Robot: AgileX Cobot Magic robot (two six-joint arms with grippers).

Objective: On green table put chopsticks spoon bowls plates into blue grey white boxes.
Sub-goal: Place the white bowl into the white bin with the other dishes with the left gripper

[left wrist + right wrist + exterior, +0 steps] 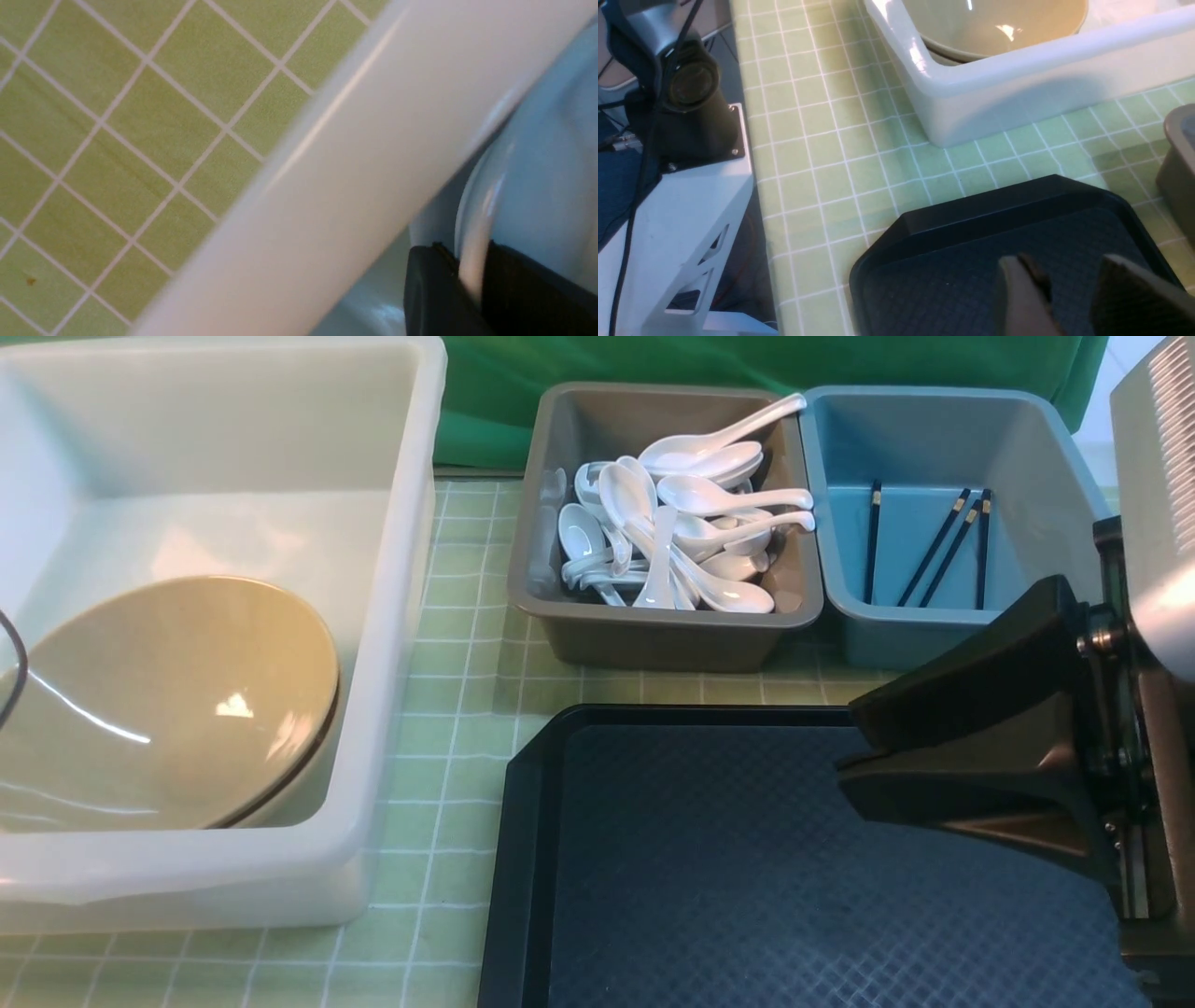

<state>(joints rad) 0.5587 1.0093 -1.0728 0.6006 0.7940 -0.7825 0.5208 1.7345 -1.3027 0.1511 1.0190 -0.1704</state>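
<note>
You see pale green bench (467, 709) cloth with white grid lines. Left of grey box (569, 625): translucent white box (392, 616), tan bowl (168, 700) with dark rim. Inside grey box: glossy white spoons (691, 523). Right of it: blue box (840, 607), dark chopsticks (934, 549). Nearer you: black tray (523, 859), diamond-textured.

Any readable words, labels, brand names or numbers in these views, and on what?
None can be read in any view.
White box, grey box, blue box: plain walls, no labels.
Bowl, spoons, black tray: no print.
Chopsticks: only small gold bands, no lettering.
</note>
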